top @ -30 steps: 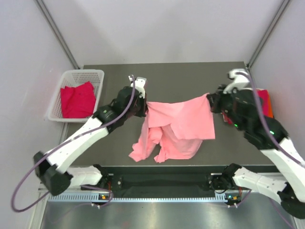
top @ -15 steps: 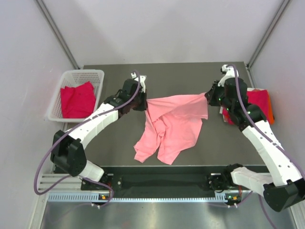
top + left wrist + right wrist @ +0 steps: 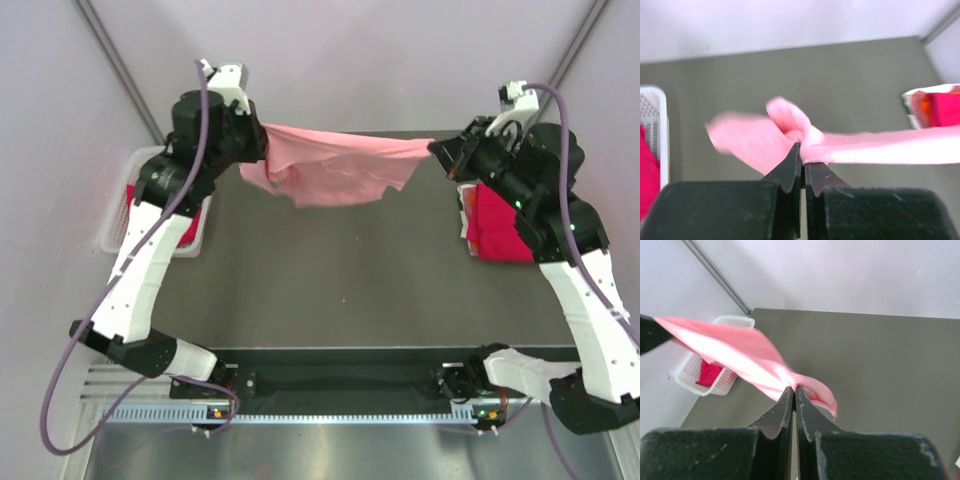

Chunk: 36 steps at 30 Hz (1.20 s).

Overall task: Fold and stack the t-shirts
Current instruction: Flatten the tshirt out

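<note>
Above grey table (image 3: 350, 290), pink t-shirt (image 3: 330, 165) hangs stretched between left pincer (image 3: 260, 141) and right pincer (image 3: 437, 150); both clench its ends.

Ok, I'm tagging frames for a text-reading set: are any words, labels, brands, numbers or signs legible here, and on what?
None can be read in any view.
The pink t-shirt, held stretched in the air, shows no print or tag.
The white basket and the crimson stack show no legible marking either.
</note>
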### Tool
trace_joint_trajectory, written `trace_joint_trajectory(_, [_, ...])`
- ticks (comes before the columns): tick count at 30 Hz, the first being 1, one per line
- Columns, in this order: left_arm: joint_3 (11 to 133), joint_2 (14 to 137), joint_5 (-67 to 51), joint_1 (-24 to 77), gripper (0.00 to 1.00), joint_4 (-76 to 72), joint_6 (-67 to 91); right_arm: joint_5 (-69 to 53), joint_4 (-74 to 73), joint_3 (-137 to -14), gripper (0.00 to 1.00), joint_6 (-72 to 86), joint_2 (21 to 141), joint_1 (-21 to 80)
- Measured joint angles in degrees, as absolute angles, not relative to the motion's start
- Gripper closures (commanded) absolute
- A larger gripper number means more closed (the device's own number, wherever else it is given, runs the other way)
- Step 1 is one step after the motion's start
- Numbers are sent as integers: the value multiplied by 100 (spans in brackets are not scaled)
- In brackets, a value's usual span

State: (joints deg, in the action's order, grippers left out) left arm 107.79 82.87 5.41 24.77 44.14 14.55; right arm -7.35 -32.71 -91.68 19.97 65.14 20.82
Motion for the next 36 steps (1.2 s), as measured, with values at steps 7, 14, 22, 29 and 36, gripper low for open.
trace_joint_trajectory(7, [9725, 7428, -272, 2692, 100, 4545, 1382, -718, -3385, -7279, 100, 2252, 5100, 2073])
trace_joint_trajectory(14, [7911, 8573, -928, 2790, 98, 3940, 1640, -530, -3524, -6501, 86, 2303, 5393, 1796])
trace_joint_trajectory(22, [7885, 10160, -1278, 2893, 42, 3356, 1898, -458, -2897, -5784, 18, 2364, 6521, 1256])
trace_joint_trajectory(29, [7636, 9692, -755, 2985, 22, 3068, 2008, -484, -2604, -4534, 31, 2523, 6106, 1203])
trace_joint_trajectory(36, [7133, 8436, 657, 2792, 4, 3089, 2375, -388, -2639, -3328, 35, 3035, 5131, 1251])
